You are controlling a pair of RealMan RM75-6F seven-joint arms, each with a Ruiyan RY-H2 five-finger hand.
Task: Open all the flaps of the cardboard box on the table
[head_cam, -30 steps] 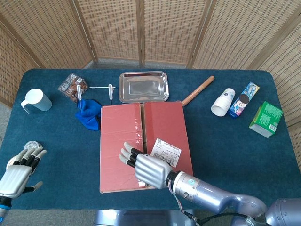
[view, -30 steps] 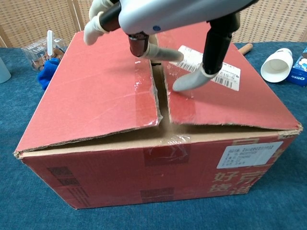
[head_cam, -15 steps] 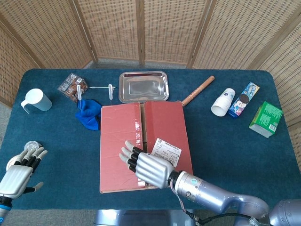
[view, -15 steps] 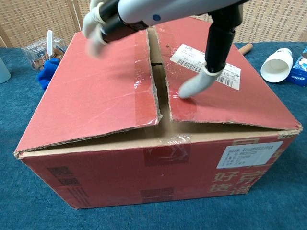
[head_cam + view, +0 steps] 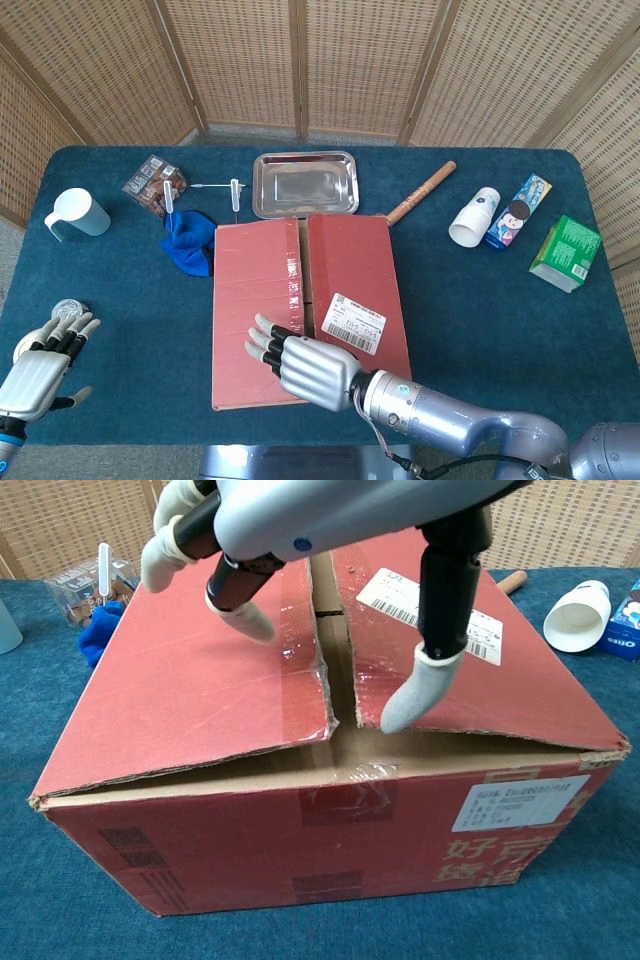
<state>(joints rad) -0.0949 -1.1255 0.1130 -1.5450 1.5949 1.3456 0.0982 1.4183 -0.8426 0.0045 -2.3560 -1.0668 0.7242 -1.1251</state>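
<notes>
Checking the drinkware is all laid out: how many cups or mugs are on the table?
2: a pale mug upright at the table's far left, and a white paper cup lying on its side at the right beside the cookie box. The cardboard box may hide more.

Right hand (image 5: 330, 570) cut off by chest view's top edge; box (image 5: 300, 300) interior hidden under shut flaps.

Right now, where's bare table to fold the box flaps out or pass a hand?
Bare cloth lies right of the cardboard box, before the green carton, and left of it toward the left hand. Crowded behind: blue cloth, metal tray and rolling pin sit close. Right hand hovers over the seam.
</notes>
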